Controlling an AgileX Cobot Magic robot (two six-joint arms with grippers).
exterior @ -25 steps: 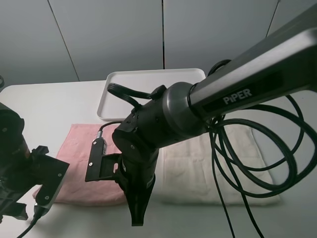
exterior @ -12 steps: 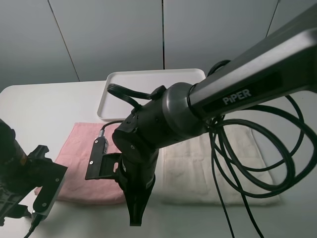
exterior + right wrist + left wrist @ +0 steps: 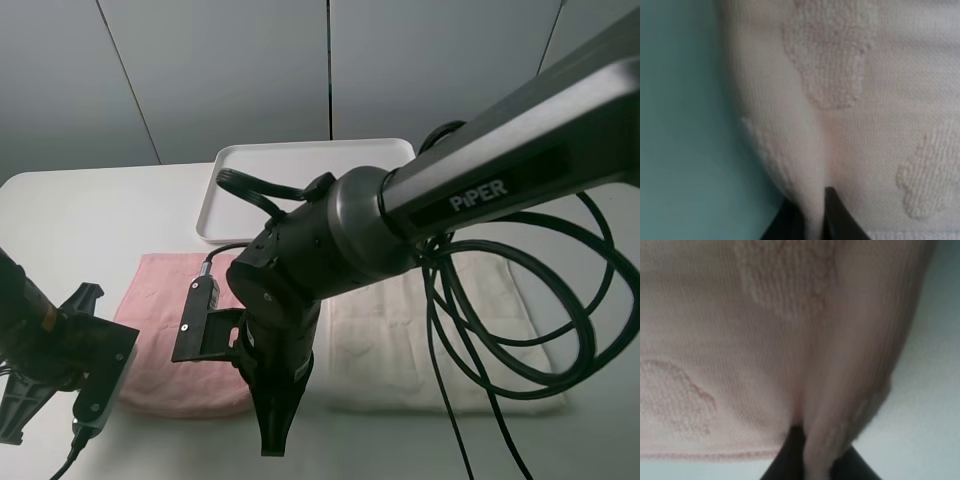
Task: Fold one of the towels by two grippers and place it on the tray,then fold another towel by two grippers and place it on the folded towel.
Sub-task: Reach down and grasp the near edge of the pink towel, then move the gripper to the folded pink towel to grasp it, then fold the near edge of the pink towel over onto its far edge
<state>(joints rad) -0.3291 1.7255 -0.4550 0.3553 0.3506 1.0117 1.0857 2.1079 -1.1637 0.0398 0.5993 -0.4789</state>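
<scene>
pink towel [image 3: 175, 330] lies flat on the white table [image 3: 80, 210] in the high view, on the left side, and the white towel [image 3: 400, 330] lies just beside it on the right. the tray [image 3: 300, 170] stands behind both, near the far edge, with nothing on it. the right gripper [image 3: 272, 435] reaches across the middle and points down at the near right corner of the pink towel. the left gripper [image 3: 25, 410] is at the near left corner. from here i cannot tell how the fingers stand, because the arms hide them. black cables [image 3: 520, 300] hang over the white towel.

the left wrist view shows what the high view does not: the left gripper [image 3: 817, 460] is closed narrow, and a raised fold of the pink towel [image 3: 740, 340] is pinched between its dark fingers [image 3: 790, 457], close to the towel's edge, with bare table beside it.

the right wrist view shows the same for the right gripper [image 3: 812, 220]: the two fingers [image 3: 837, 215] squeeze a thin ridge of pink towel [image 3: 880, 100] near its border, where the cloth meets the table.

compared with one second ago, the left arm sits lower in the high view and more of the table behind it is now visible. the right arm has almost not moved, and both towels remain on the table.
</scene>
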